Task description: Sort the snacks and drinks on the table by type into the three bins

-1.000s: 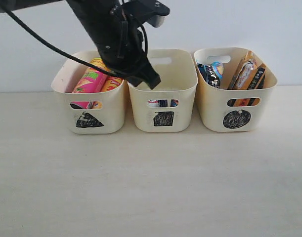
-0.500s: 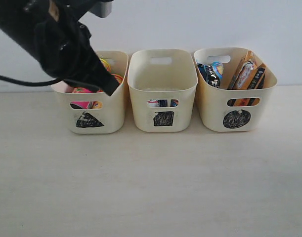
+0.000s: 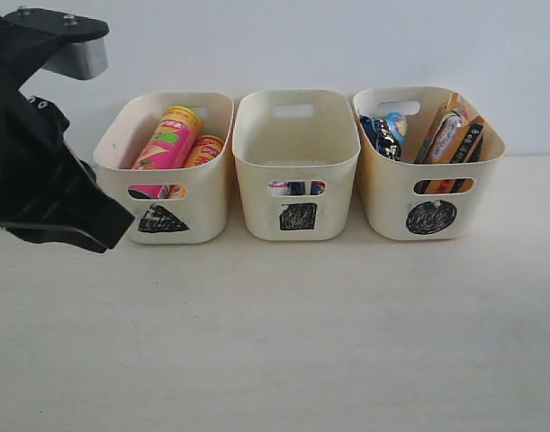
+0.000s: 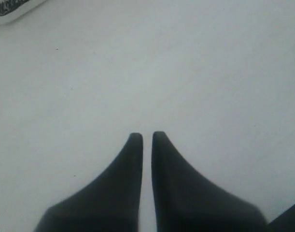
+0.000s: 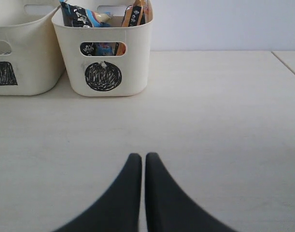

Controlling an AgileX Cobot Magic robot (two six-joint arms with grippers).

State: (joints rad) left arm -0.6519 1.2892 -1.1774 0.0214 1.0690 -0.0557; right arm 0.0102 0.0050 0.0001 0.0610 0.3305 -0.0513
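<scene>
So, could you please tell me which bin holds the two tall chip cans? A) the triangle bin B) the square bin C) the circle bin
A: the pink can and the yellow can both lean inside the triangle bin, the leftmost of the three in the exterior view.

Behind where I work stands a wall (image 3: 347, 45), plain and pale grey-white. It runs along the far edge of the table (image 3: 275, 342) from one side of the exterior view to the other. My right wrist camera shows the same wall. Near the table's far right corner a thin dark line (image 5: 287, 66) slants across the pale surface; I cannot tell whether it is a seam or a gap.
</scene>
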